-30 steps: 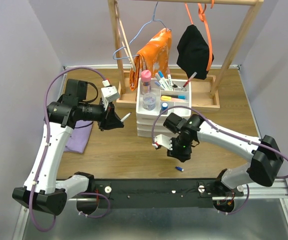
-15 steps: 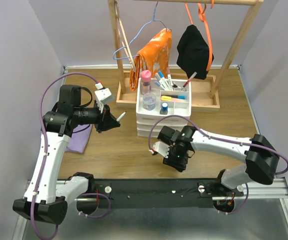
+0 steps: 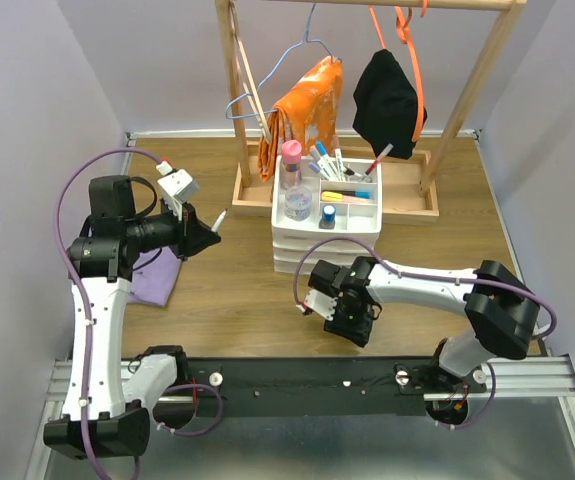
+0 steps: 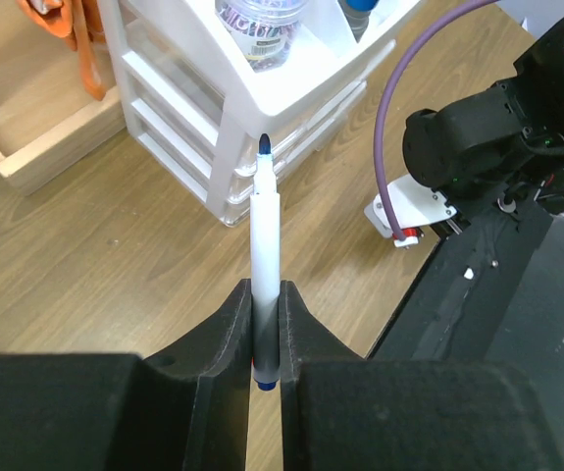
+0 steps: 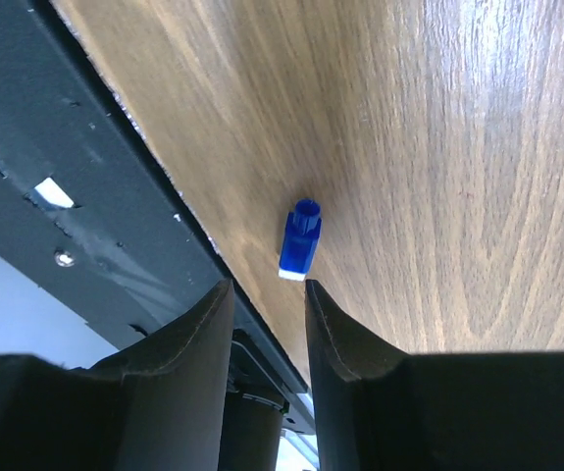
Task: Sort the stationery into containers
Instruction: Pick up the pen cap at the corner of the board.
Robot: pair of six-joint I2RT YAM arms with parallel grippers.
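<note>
Item 1, left gripper [image 3: 205, 232]: jaws clamped on a white-barrelled marker [image 4: 265, 255] with a dark blue tip; grip near the rear end, most of the barrel projecting forward past the fingertips; held above the brown wooden table [image 3: 237, 300], to the left of the drawers and apart from them; tip directed toward the tray corner in the wrist view.

Item 2, right gripper [image 5: 268, 287]: jaws narrowly parted, nothing between them; lowered close to the table in front of the drawers.

Item 3, small blue plastic cap [image 5: 300, 241]: lying on the table just beyond the right fingertips, close to the table's near edge and the black rail [image 5: 66, 147]; hidden under the arm in the overhead view.

Item 4, white plastic divided tray [image 3: 375, 212]: seated on a white drawer unit [image 3: 292, 255] of stacked shallow drawers; left compartment with a pink-capped clear bottle [image 3: 291, 160] and a clear jar [image 3: 298, 205]; rear compartment with several pens standing tilted [image 3: 329, 162]; middle compartment with a yellow marker [image 3: 333, 196] lying flat; front compartment with a small blue-capped bottle [image 3: 328, 216].

Item 5, purple cloth [image 3: 157, 280]: flat on the table under the left arm.

Item 6, wooden clothes-rack base [image 3: 407, 190]: directly behind the drawers.
</note>
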